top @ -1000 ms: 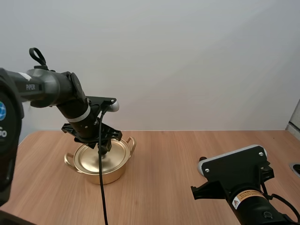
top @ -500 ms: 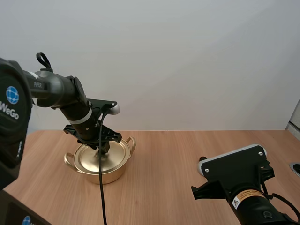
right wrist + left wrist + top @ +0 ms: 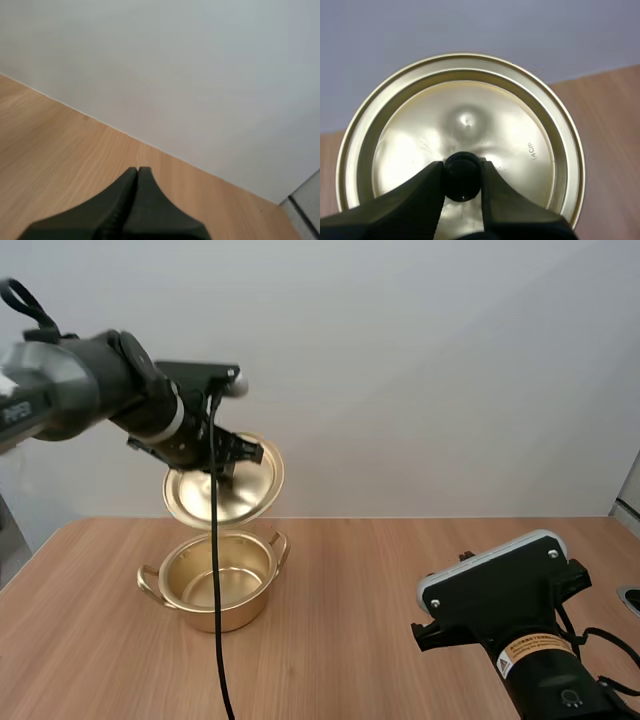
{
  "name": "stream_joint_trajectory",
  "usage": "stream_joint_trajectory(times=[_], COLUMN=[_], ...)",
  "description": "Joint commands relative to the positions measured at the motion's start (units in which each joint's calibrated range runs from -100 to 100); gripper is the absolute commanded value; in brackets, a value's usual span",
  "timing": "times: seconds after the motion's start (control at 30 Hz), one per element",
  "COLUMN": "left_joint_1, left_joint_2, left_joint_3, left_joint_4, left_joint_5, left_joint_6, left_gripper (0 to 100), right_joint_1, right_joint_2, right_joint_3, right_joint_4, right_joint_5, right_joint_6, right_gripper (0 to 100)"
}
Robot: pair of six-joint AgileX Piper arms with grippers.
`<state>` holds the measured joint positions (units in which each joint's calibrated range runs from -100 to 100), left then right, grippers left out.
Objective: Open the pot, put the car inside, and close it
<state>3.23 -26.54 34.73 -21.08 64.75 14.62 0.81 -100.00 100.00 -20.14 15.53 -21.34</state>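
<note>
Left gripper [image 3: 462,170] holding the gold lid [image 3: 520,120] by its knob [image 3: 462,181].
The two black fingers [image 3: 420,192] pinch the round black knob between their tips, one on each side, both touching it. The lid's top side faces the camera: a shiny round disc with a raised rim and a small stamped mark near the edge. Behind the lid is a plain pale wall, and strips of wooden table [image 3: 610,110] show past its rim on both sides.
</note>
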Motion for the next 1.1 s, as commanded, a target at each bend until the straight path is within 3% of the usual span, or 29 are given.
stream_joint_trajectory(times=[0.0,0.07,0.13,0.23,0.37,0.53,0.73,0.87,1.07], left_joint_1=[0.03,0.03,0.03,0.03,0.03,0.03,0.03,0.03,0.03], left_joint_2=[-8.52,-13.10,-17.47,-21.64,-23.83,-24.09,-24.09,-25.13,-27.06], left_joint_3=[-3.49,-5.15,-6.30,-7.00,-7.17,-7.17,-7.17,-7.17,-7.32], left_joint_4=[-4.60,-7.02,-8.44,-8.56,-8.56,-8.56,-8.85,-8.85,-8.23], left_joint_5=[-0.61,-0.95,-1.76,-1.82,0.20,1.90,1.60,1.37,0.03], left_joint_6=[1.31,1.85,1.86,1.86,1.58,0.74,0.43,0.43,0.43], left_gripper=[0,0,0,0,0,0,0,0,0], right_joint_1=[0.26,0.32,0.32,0.32,0.32,0.32,0.23,0.23,0.23], right_joint_2=[0.00,0.00,0.00,0.00,3.29,17.58,38.52,50.39,64.17], right_joint_3=[-0.12,-3.64,-9.26,-20.19,-33.98,-42.77,-46.80,-46.80,-46.80], right_joint_4=[-13.37,-17.49,-17.38,-15.12,-10.05,-7.85,1.84,6.58,7.05], right_joint_5=[0.15,2.66,5.85,7.57,9.14,20.63,41.40,45.94,44.40], right_joint_6=[0.01,0.77,4.34,13.78,15.00,10.17,-1.45,-4.02,-4.01], right_gripper=[0,0,0,0,0,0,0,0,0])
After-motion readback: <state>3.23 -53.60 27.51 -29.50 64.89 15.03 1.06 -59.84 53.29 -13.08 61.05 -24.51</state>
